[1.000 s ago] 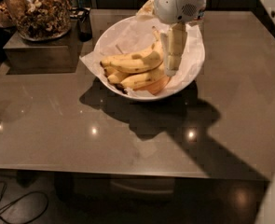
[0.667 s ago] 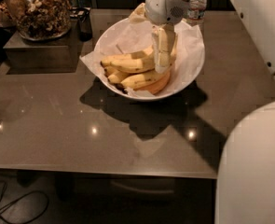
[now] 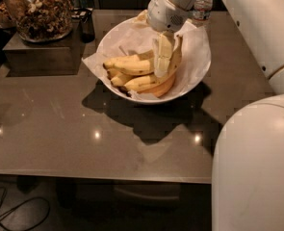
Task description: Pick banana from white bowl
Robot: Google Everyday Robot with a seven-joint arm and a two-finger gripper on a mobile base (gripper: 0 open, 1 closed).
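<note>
The white bowl (image 3: 197, 76) is wide, shallow and lined with crinkled white paper. It stands on the brown table toward the back middle. Several yellow bananas (image 3: 132, 67) lie in its left and front part, with an orange-tinted piece under them. My gripper (image 3: 166, 70) hangs from the white wrist at the top, points down at a slant into the bowl, and reaches the right end of the banana pile. Its tips are among the bananas.
A glass jar of brown snacks (image 3: 35, 11) stands on a dark box (image 3: 35, 54) at the back left. A water bottle (image 3: 202, 6) is behind the bowl. My white arm and body (image 3: 257, 167) fill the right side. The table's front edge (image 3: 98, 176) is near.
The gripper has shifted a little left over the bowl, onto the bananas. My white arm and body have come much further into view on the right.
</note>
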